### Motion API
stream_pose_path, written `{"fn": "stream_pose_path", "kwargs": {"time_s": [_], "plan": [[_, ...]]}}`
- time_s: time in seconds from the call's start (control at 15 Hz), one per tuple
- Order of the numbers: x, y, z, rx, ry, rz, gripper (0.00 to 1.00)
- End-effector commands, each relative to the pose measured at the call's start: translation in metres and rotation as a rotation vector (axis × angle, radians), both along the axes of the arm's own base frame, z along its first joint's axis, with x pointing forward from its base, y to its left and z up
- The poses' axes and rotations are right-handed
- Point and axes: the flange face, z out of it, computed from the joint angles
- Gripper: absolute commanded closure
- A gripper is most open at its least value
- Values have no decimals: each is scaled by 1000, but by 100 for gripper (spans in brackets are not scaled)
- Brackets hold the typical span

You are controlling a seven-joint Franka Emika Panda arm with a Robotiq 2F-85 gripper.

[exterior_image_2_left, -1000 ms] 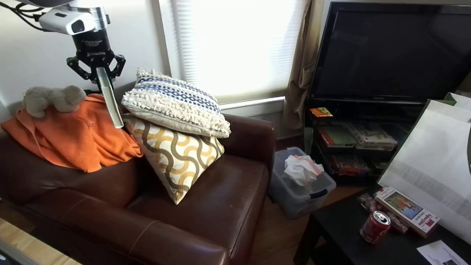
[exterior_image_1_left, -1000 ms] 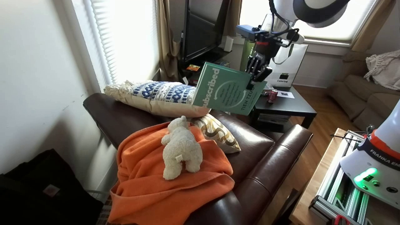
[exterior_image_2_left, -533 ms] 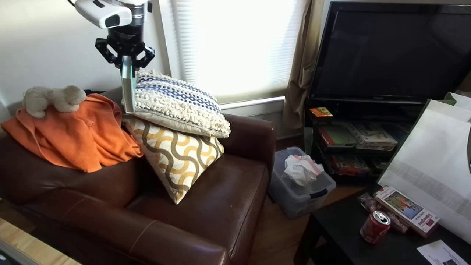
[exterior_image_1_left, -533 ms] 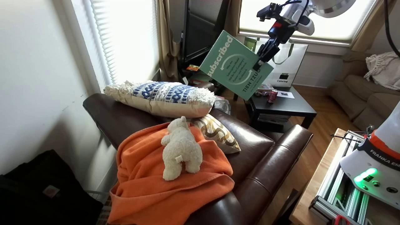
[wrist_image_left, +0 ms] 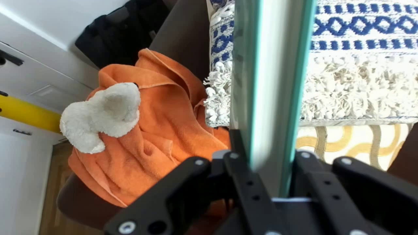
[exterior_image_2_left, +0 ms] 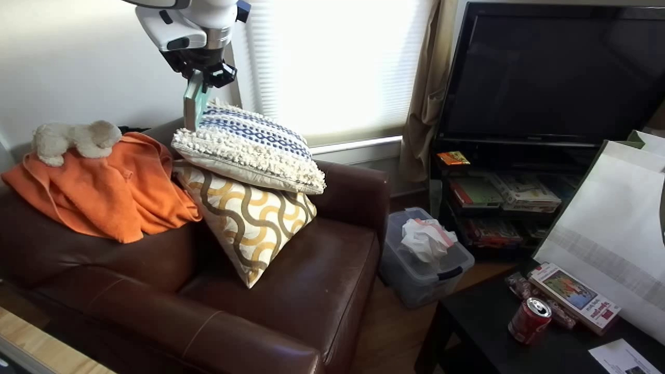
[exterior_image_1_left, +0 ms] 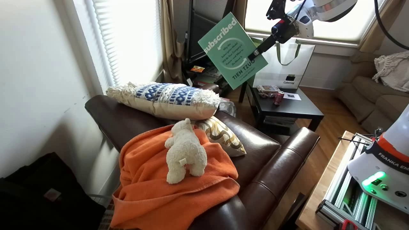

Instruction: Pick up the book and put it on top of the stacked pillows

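The teal-green book [exterior_image_1_left: 228, 52] hangs in the air, held near one edge, its cover tilted in an exterior view. My gripper [exterior_image_1_left: 251, 57] is shut on it; the wrist view shows the book [wrist_image_left: 272, 75] standing edge-on between the fingers [wrist_image_left: 237, 143]. The stacked pillows lie on the armchair: a cream pillow with a blue-and-white band [exterior_image_1_left: 169, 97] on top of a brown-and-yellow patterned pillow [exterior_image_2_left: 249, 218]. In an exterior view the book [exterior_image_2_left: 194, 106] overlaps the top pillow's left corner [exterior_image_2_left: 249, 145]. In the wrist view the book covers part of that pillow [wrist_image_left: 359, 88].
An orange blanket [exterior_image_1_left: 153, 179] with a white plush toy [exterior_image_1_left: 187, 153] lies over the brown leather armchair [exterior_image_2_left: 291, 270] beside the pillows. A window [exterior_image_2_left: 332, 67] is behind them. A black table [exterior_image_1_left: 287, 107] holds a red can [exterior_image_2_left: 530, 320] and a white bag [exterior_image_2_left: 613, 218].
The gripper has lifted the book away from the pillows and turned it, so it tilts more. In one view it moved right and up. Pillows, blanket and toy have stayed put.
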Motion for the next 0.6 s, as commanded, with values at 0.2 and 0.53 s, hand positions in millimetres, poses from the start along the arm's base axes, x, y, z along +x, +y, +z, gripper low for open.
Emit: {"fn": "stream_pose_path", "kwargs": {"time_s": [0.2,0.53], "plan": [[0,2,0,8,3,-3,93],[22,12,-14,160,-28,-25,93]]}}
